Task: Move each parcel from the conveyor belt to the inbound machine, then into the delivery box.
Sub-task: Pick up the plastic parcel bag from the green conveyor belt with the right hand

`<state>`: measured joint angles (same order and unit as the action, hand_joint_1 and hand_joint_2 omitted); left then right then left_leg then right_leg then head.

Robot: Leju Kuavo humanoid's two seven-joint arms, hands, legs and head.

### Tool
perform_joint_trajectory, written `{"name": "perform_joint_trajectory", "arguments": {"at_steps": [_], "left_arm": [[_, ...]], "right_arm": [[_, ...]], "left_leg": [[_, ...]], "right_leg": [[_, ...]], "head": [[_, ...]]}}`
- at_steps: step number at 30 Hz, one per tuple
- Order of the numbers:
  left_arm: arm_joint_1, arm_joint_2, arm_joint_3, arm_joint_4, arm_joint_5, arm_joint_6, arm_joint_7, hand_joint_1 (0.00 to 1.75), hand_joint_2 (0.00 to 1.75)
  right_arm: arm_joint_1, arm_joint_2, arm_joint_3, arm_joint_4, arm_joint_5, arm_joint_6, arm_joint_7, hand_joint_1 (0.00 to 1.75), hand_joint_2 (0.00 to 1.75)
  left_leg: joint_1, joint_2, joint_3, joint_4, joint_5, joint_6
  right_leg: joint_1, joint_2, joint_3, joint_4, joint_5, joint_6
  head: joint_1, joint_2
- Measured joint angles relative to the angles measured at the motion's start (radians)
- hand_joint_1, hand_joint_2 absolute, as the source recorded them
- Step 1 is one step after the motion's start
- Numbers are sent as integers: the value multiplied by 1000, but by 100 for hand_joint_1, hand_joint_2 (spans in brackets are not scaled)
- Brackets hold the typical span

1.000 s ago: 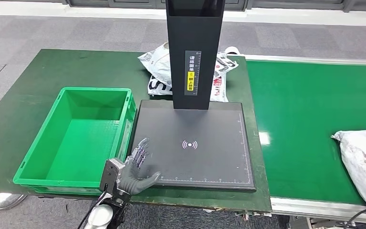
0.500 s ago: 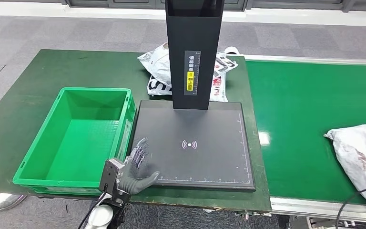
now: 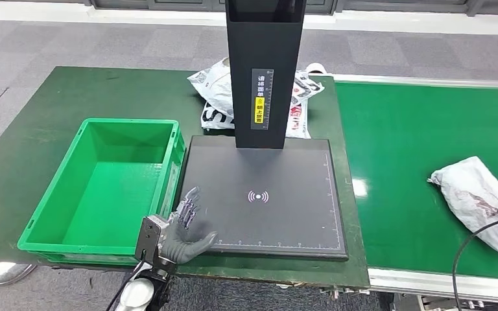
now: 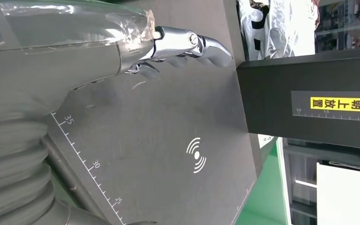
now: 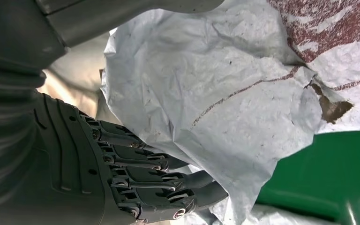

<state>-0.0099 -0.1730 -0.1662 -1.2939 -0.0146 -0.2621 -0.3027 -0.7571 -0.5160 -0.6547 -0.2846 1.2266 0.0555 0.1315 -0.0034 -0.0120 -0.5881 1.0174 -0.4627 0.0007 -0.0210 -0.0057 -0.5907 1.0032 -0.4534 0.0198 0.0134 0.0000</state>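
We see the conveyor belt (image 3: 421, 168) running along the right side of the dark green surface (image 3: 32, 123), its near edge bounded by a silver rail. A wide stretch of bare green belt lies between the inbound machine (image 3: 266, 194) and the parcel (image 3: 476, 201), which sits at the belt's right end, near the picture's right edge. The machine's flat black plate is bare around its scan symbol, and its black column (image 3: 264, 71) rises from the plate's far edge. The delivery box (image 3: 52, 214) stands just left of the plate, their edges almost touching.

The parcel is a crumpled white plastic mail bag with dark red printed marks and a small tear showing brown beneath (image 5: 330, 105). In the right wrist view the right hand (image 5: 136, 183) has its dark fingers extended beside the bag; we read this as the hand open and not gripping the parcel.

The left hand (image 3: 185, 230) holds nothing, fingers extended and apart, and lies over the near-left corner of the plate.

Count: one parcel on the belt, one green delivery box, one inbound machine, and one heap of white printed bags (image 3: 217, 97) behind the column; we cannot tell how many bags it holds.
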Motion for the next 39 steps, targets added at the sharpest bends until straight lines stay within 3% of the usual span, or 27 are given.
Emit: {"name": "perform_joint_trajectory", "arguments": {"at_steps": [12,19,23,30,39], "left_arm": [[-13,-3,-15,27,10,-10,-4,0,175],[-23,-6,-20,44,10,-14,-6,0,175],[-28,-8,-22,52,10,-15,-6,0,175],[-31,-8,-22,64,10,-27,-15,0,175],[-30,-8,-22,65,12,-30,-15,0,175]], "right_arm": [[-34,87,189,0,139,-24,109,0,175],[-31,118,230,0,148,-24,126,0,175],[-31,127,245,0,150,-19,126,175,175],[-24,140,256,1,157,34,131,175,175],[-28,141,257,0,110,1,163,175,175]], "left_leg": [[0,0,1,0,1,0],[0,0,1,0,0,0],[0,0,1,0,0,0],[0,0,1,0,0,0],[0,0,1,0,0,0]], "right_leg": [[0,0,0,0,0,0],[0,0,0,0,0,0],[0,0,0,0,0,0],[0,0,0,0,0,0],[0,0,0,0,0,0]], "head": [[0,0],[0,0],[0,0],[0,0],[0,0]]}}
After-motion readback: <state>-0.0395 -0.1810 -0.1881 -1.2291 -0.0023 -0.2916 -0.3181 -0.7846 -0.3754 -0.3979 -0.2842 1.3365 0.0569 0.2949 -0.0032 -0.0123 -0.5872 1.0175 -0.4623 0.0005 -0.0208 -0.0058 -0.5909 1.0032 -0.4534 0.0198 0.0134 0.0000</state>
